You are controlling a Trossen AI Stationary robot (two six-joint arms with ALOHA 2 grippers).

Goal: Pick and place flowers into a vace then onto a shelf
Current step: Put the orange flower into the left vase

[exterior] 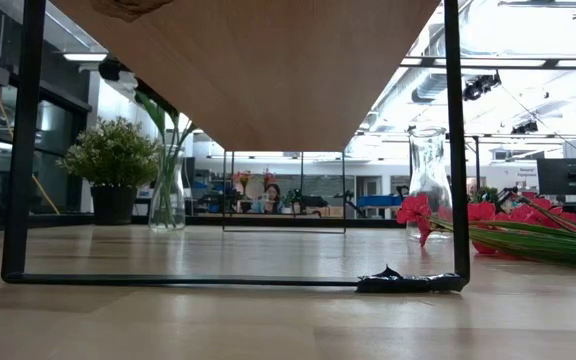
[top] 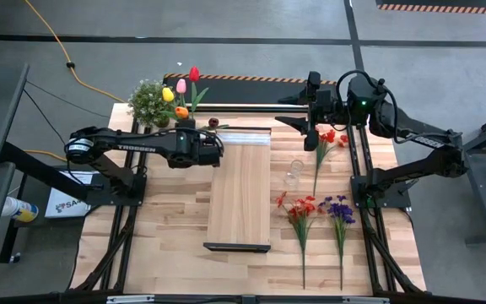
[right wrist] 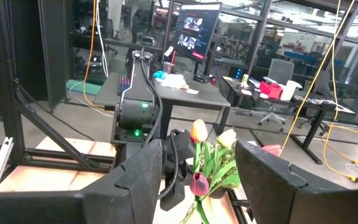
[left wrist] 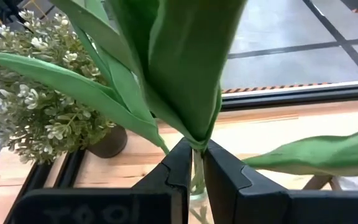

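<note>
Left wrist view shows the left end effector [left wrist: 194, 171] pinching green tulip stems [left wrist: 197, 177] over a clear glass vase [exterior: 168, 190] beside the bushy potted plant [top: 150, 101], near the table's [top: 175, 228] far edge. The right end effector [right wrist: 197, 171] hovers spread near the far right edge. Red and purple sprays [top: 315, 207] lie right of the light wooden shelf [top: 240, 190].

Five tulips [top: 181, 87], three loose sprays [top: 301, 207], two glass vases [exterior: 429, 185], one potted plant [top: 149, 102].

arms: dark, jointed; left arm [top: 133, 145] white lettering; right arm [top: 412, 139] black cables, green light
</note>
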